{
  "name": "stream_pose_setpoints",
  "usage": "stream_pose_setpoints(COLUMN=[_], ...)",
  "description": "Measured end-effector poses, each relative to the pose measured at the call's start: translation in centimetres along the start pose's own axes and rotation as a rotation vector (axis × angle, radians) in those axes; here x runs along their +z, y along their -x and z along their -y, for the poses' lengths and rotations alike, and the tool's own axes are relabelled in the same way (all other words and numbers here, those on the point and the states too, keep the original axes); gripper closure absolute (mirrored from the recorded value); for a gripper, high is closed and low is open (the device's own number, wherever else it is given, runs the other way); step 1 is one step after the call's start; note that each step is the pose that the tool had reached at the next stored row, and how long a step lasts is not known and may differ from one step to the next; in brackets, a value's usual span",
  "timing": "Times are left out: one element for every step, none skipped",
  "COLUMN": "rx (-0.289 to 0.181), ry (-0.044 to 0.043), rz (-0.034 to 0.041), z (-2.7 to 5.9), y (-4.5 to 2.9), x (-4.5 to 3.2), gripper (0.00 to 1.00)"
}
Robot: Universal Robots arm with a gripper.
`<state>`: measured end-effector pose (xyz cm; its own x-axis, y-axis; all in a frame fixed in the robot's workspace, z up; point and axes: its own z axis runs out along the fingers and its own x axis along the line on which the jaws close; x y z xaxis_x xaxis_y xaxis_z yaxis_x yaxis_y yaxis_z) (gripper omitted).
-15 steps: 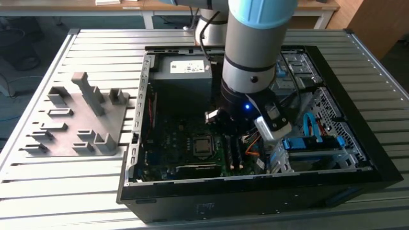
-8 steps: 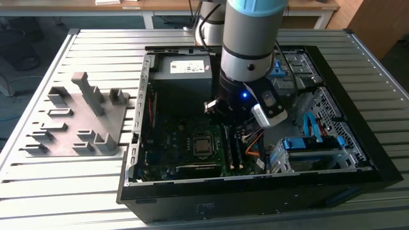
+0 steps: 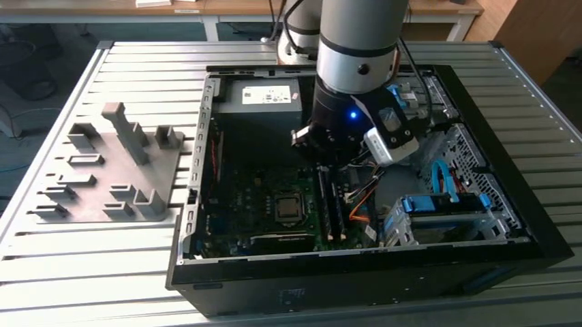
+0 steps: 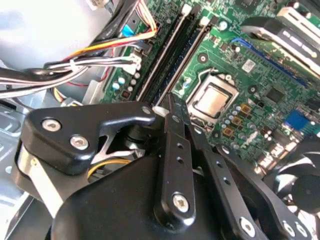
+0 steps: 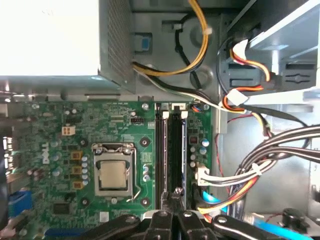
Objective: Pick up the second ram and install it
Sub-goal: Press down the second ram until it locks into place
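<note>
My gripper (image 5: pixel 175 196) reaches down inside the open computer case (image 3: pixel 509 204), with its two thin black fingers (image 4: pixel 172 145) closed together. Their tips (image 4: pixel 169 104) meet above the pair of long black memory slots (image 5: pixel 160 155) beside the processor socket (image 5: pixel 114 172). The slot farther from the processor holds a dark strip that looks like the second ram (image 5: pixel 178 150), lying level in the slot; I cannot tell whether the tips touch it. In the exterior view the gripper (image 3: pixel 332 162) hangs just over those slots (image 3: pixel 332 208).
Bundled wires (image 5: pixel 260 165) run close beside the slots, and the power supply (image 3: pixel 264 95) sits at the back of the case. A blue-handled drive cage (image 3: pixel 446 211) fills the exterior view's right. A grey slotted holder block (image 3: pixel 109 163) stands on the table at the exterior view's left.
</note>
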<state>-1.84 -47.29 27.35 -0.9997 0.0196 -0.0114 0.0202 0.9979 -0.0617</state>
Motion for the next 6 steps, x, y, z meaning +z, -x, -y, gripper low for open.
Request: stream_pose_setpoints(rx=[0.0, 0.0, 0.0, 0.0, 0.0, 0.0], ry=[0.0003, 0.0005, 0.0002, 0.0002, 0.0002, 0.0001], rz=[0.0, 0.0001, 0.0, 0.0, 0.0, 0.0], z=[0.0, 0.0, 0.0, 0.0, 0.0, 0.0], y=[0.0, 0.0, 0.0, 0.0, 0.0, 0.0], x=[0.01, 0.01, -0.02, -0.03, -0.04, -0.05], gripper=[0.9, 0.9, 0.9, 0.9, 0.9, 0.9])
